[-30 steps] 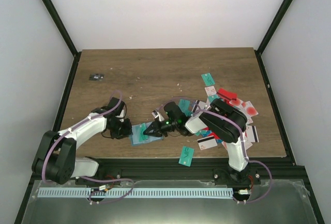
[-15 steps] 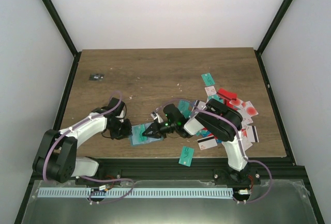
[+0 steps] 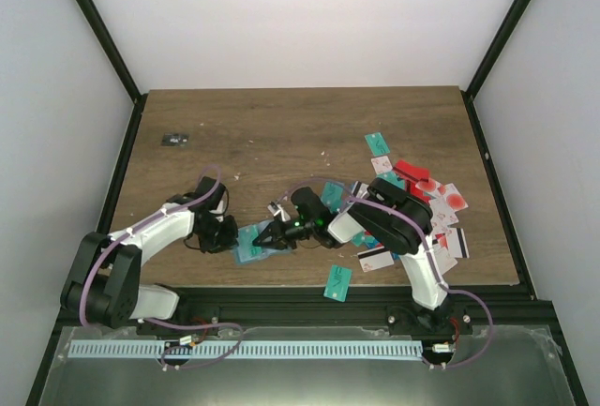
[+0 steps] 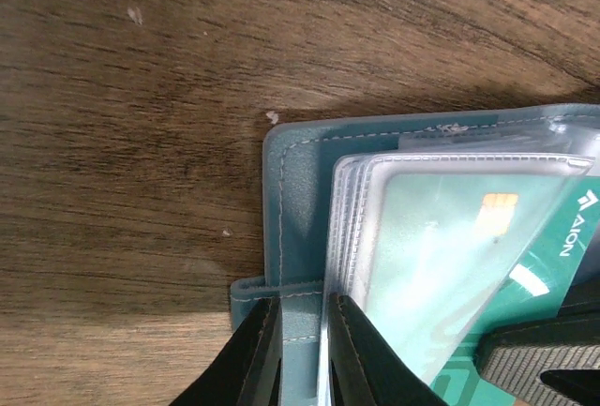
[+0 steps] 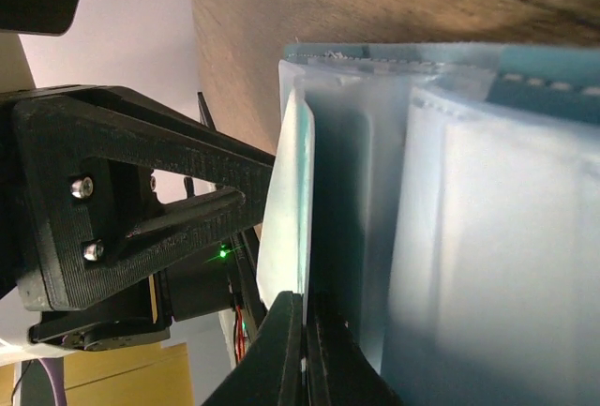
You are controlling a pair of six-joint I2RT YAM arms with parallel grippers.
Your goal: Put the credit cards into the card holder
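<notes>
The blue-grey card holder (image 3: 247,245) lies open near the table's front, between the two arms. My left gripper (image 3: 222,234) is nearly shut over its cover flap; in the left wrist view the jaws (image 4: 302,350) stand slightly apart on the stitched cover of the card holder (image 4: 298,190) beside the clear sleeves. My right gripper (image 3: 272,235) is shut on a teal credit card (image 4: 459,247) with a gold chip, whose far end lies in among the sleeves. The right wrist view shows that card (image 5: 289,209) edge-on above the right gripper (image 5: 305,331), beside the holder's sleeves (image 5: 487,237).
A loose pile of credit cards (image 3: 427,204), teal, red, white and pink, covers the right side of the table. One teal card (image 3: 337,282) lies at the front edge. A tiny black object (image 3: 174,140) sits at the far left.
My right gripper has slid a little leftward with the teal card, closer into the holder. The left gripper's jaws have narrowed slightly on the cover.
</notes>
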